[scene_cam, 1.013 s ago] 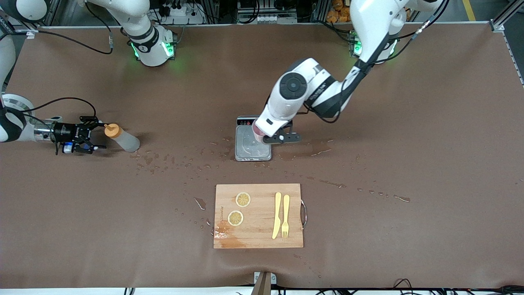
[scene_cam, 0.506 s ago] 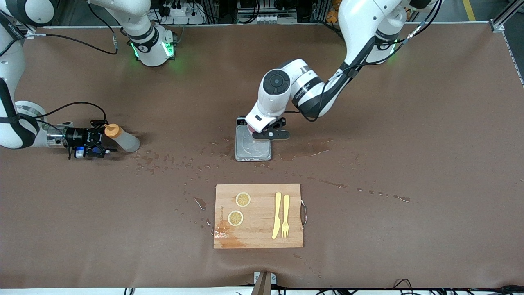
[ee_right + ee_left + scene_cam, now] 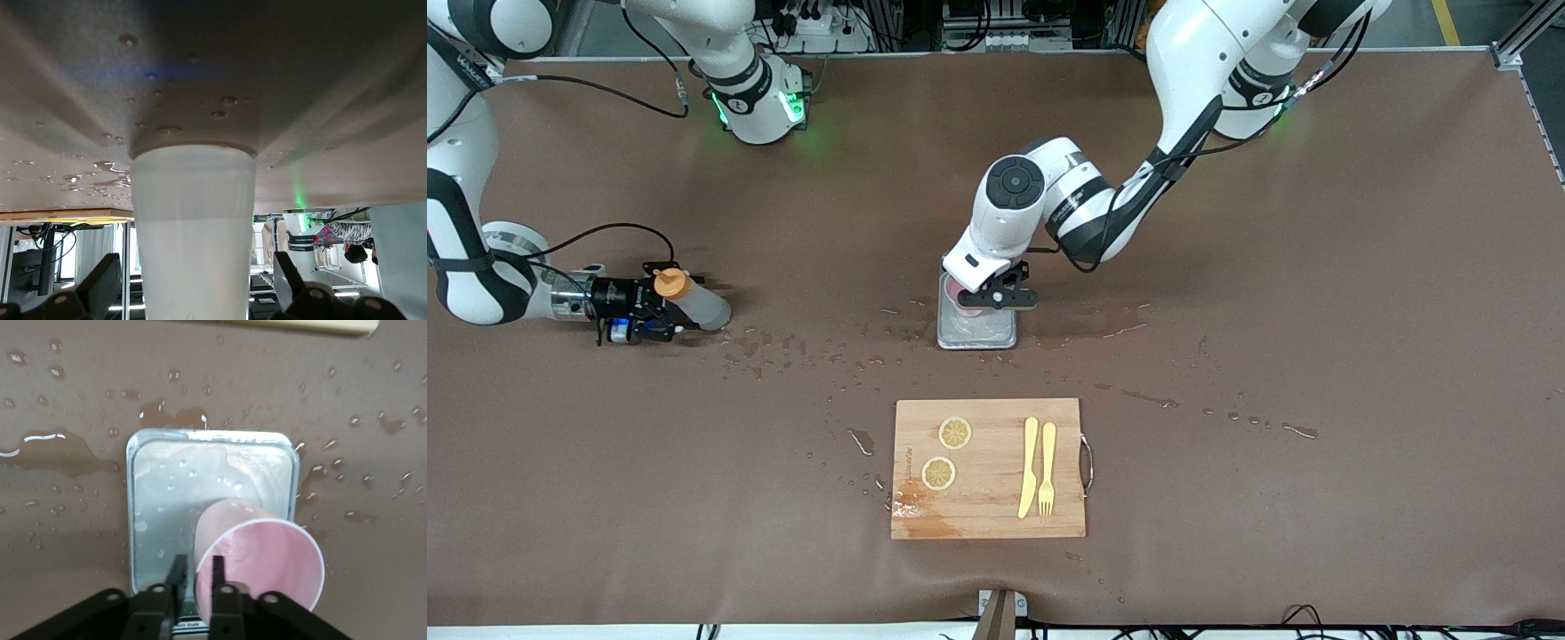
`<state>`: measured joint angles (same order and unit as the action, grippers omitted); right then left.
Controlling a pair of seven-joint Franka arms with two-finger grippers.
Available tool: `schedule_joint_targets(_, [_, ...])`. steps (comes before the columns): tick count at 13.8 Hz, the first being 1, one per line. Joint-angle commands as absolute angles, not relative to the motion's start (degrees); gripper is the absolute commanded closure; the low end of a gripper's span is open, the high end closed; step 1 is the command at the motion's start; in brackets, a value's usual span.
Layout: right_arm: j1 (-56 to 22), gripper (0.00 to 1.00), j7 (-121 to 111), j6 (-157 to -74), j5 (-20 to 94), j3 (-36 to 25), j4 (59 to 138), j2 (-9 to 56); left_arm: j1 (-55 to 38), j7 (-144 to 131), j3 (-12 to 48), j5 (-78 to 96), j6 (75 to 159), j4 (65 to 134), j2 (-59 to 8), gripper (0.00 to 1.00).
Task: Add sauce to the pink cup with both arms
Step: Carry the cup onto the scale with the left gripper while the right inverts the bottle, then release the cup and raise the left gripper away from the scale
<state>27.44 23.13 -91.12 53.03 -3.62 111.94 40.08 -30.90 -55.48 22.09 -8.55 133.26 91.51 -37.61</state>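
The sauce bottle [image 3: 694, 305], whitish with an orange cap [image 3: 669, 283], stands on the table at the right arm's end. My right gripper [image 3: 669, 308] is open, with its fingers on either side of the bottle's body. In the right wrist view the bottle [image 3: 193, 227] fills the gap between the fingers [image 3: 100, 283] without touching them. My left gripper [image 3: 985, 298] is letting go of the rim of the pink cup [image 3: 965, 300], one finger inside and one outside. The cup stands on the metal scale [image 3: 978, 331]. The left wrist view shows the cup [image 3: 267, 557] and the scale [image 3: 167, 500].
A wooden cutting board [image 3: 989, 498] lies nearer the front camera, with two lemon slices [image 3: 954, 433], a yellow knife [image 3: 1029, 467] and a fork [image 3: 1047, 468] on it. Water drops and puddles [image 3: 1112, 320] are spread around the scale and the middle of the table.
My right gripper has slid along the table toward the bottle, and its fingers now flank the bottle. My left gripper has carried the pink cup toward the right arm's end, onto the scale.
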Motion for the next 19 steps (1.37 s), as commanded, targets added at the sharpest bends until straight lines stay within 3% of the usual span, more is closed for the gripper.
schedule_joint_targets(1, [27.25, 0.16, 22.15, -91.32, 54.58, -3.78, 112.50, 39.81, -31.03, -57.66, 21.45, -11.16, 133.07, 90.00, -36.04, 0.00])
schedule_joint_targets(2, [27.25, 0.30, 21.63, -91.32, 54.58, -3.78, 112.59, 39.81, -30.50, -57.57, 21.45, -11.16, 132.98, 89.91, -35.69, 0.00])
schedule_joint_targets(3, [27.25, 0.37, 21.36, -91.32, 54.58, -3.78, 112.59, 39.81, -29.45, -57.48, 21.45, -11.16, 132.80, 89.91, -34.12, 0.00])
schedule_joint_targets(6, [26.81, 0.41, 21.27, -91.49, 54.58, -3.78, 112.67, 39.81, -25.24, -57.04, 21.45, -11.25, 130.09, 90.00, -29.28, 0.00])
schedule_joint_targets(7, [26.55, 0.55, 21.36, -91.49, 54.58, -3.87, 112.76, 39.73, -23.48, -57.04, 21.53, -11.16, 128.77, 90.00, -27.44, 0.00])
schedule_joint_targets(8, [26.46, 0.58, 21.53, -91.41, 54.58, -3.87, 112.68, 39.47, -22.07, -57.04, 21.53, -11.16, 126.15, 90.00, -25.68, 0.00])
schedule_joint_targets(9, [26.46, 0.52, 22.23, -91.15, 54.58, -3.87, 112.33, 39.29, -20.58, -57.04, 21.45, -11.16, 124.73, 89.83, -24.36, 0.00])
schedule_joint_targets(12, [25.49, 0.48, 25.39, -91.05, 53.88, -3.95, 111.45, 37.80, -14.34, -53.99, 21.53, -11.25, 121.21, 89.47, -20.14, 0.00])
schedule_joint_targets(19, [19.97, 0.48, 34.96, -93.51, 49.40, -4.66, 111.36, 30.78, -5.74, -44.76, 22.23, -9.59, 107.60, 89.74, -10.83, 0.00])
